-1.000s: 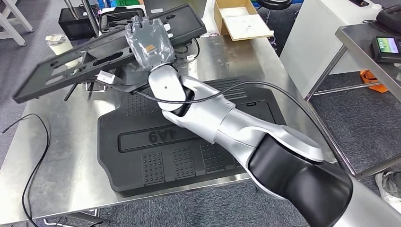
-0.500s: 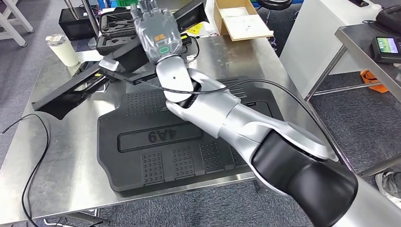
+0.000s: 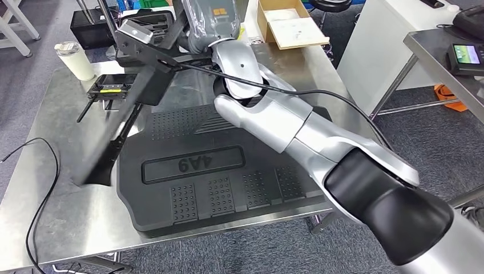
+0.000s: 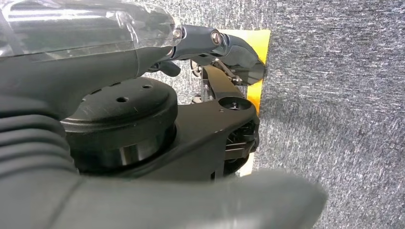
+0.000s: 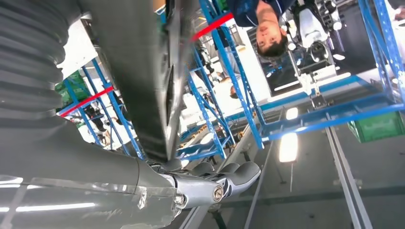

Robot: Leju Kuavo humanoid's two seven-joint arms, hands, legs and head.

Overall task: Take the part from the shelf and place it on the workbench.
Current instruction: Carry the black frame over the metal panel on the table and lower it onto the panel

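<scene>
Right hand [image 3: 210,20] grips the long black part [image 3: 122,117], its low end above the counter [image 3: 68,217] near the left edge; next, lay it flat.

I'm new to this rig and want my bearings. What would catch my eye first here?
The silver right arm sweeps across the head view, its hand at the top edge holding a long black part that hangs steeply, its low end above the steel workbench. Beneath lies a big black moulded panel marked 4A9.
</scene>
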